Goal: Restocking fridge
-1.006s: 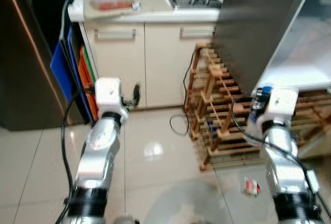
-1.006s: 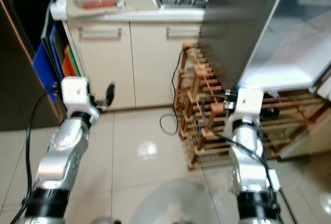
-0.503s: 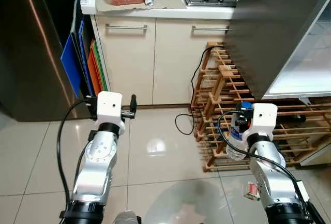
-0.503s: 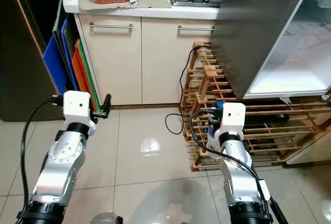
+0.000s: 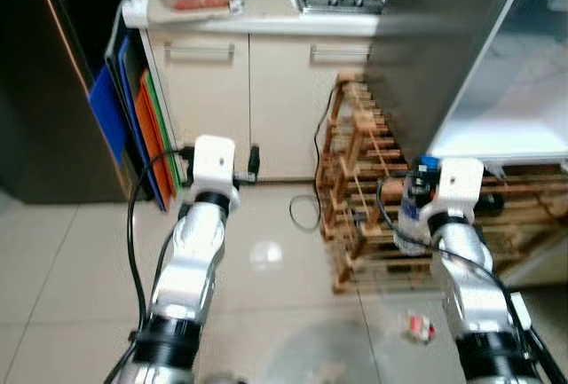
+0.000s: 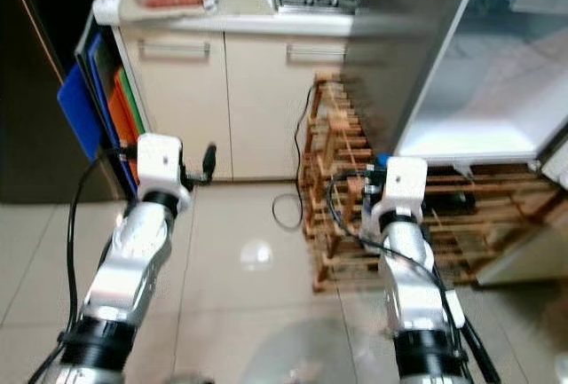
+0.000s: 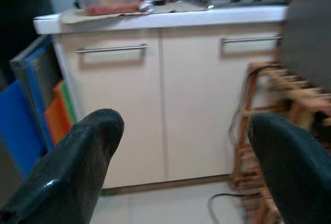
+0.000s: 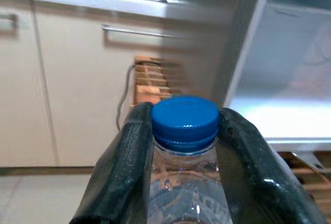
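I've got the right gripper (image 8: 183,146) pinching the bottle (image 8: 184,125) upright for the fridge (image 5: 497,91); left gripper (image 7: 181,146) spread, probably spare.

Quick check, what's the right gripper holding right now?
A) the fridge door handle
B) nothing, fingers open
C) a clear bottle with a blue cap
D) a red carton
C: in the right wrist view the right gripper has its two black fingers closed on either side of a clear bottle with a blue cap, held upright.
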